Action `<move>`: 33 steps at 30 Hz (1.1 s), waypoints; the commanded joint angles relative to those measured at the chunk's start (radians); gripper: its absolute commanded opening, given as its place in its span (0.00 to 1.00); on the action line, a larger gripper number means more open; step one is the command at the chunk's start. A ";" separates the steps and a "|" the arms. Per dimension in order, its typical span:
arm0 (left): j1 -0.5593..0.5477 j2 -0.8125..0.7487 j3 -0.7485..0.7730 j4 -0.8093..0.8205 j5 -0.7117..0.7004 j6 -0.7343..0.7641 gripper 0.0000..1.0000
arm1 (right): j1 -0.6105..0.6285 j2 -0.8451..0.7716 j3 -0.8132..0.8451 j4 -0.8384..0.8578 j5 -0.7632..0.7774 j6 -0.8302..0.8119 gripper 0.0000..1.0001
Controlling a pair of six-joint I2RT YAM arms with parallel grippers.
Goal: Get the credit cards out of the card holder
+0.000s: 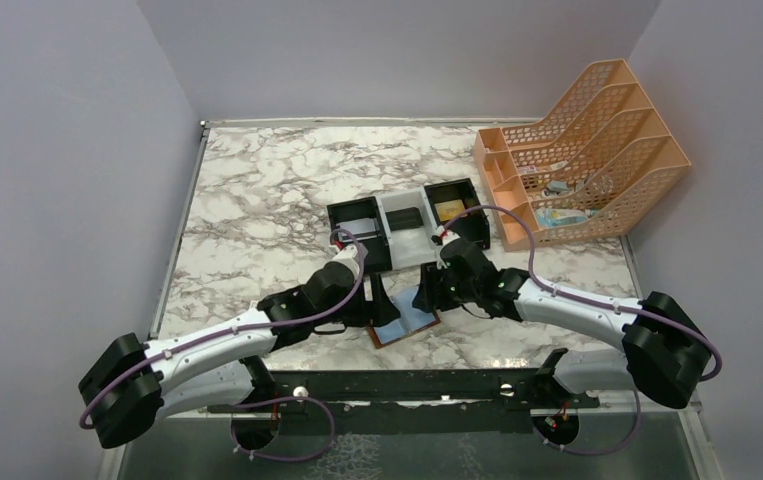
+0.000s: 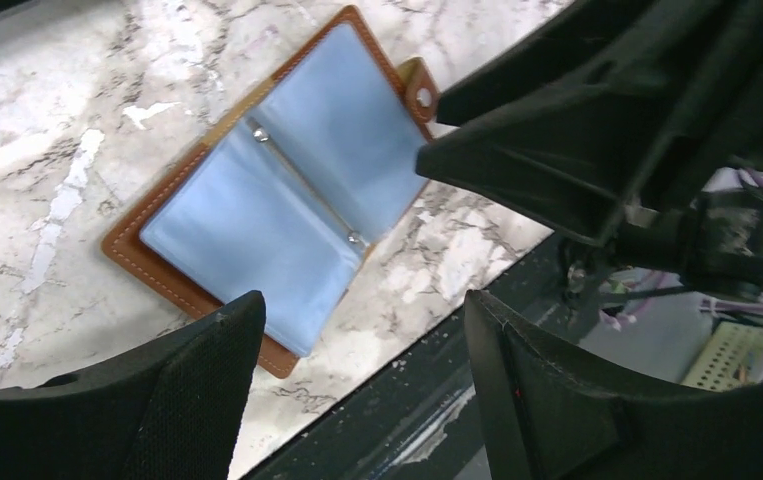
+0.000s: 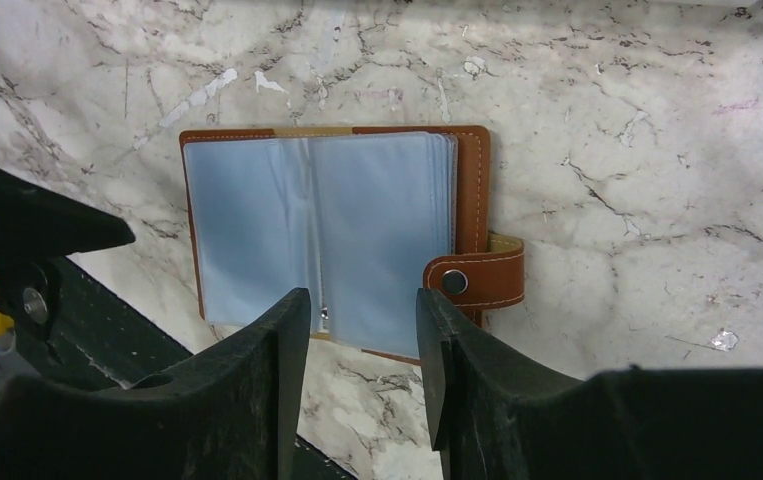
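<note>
Plainly, no brand or writing can be read anywhere: the card holder (image 1: 407, 320) (image 2: 277, 190) (image 3: 327, 230) bears only pale stitching along its brown leather edge, and anything printed on the gold-yellow card (image 1: 447, 209) in the right bay of the black-and-white tray (image 1: 404, 190) is too small to tell. The card holder lies spread open and flat on the marble surface (image 1: 257, 200) near its front edge, just in front of the tray, pale blue sleeves facing up and the snap tab (image 3: 477, 275) with its stud sticking out to one side. Whether credit cards sit inside the sleeves cannot be made out. Both arms reach forward and inward from their bases, wrists bent down, meeting over the holder. The left tool (image 1: 382, 300) (image 2: 362, 390) hangs above the holder's near corner, released, its jaws wide apart with nothing between them. The right tool (image 1: 427, 295) (image 3: 362, 360) points down close over the sleeves beside the centre fold, jaws parted by a narrower gap, grasping nothing. An orange file rack (image 1: 597, 140) stands at the far right corner.
</note>
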 commanded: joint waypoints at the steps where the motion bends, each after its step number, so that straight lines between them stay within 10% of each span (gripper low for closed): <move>1: -0.020 0.061 0.015 0.053 -0.114 -0.054 0.74 | -0.002 -0.003 -0.002 0.006 -0.024 0.001 0.43; 33: -0.030 0.183 -0.097 0.110 -0.123 -0.112 0.64 | -0.001 0.077 -0.031 -0.020 0.014 -0.037 0.39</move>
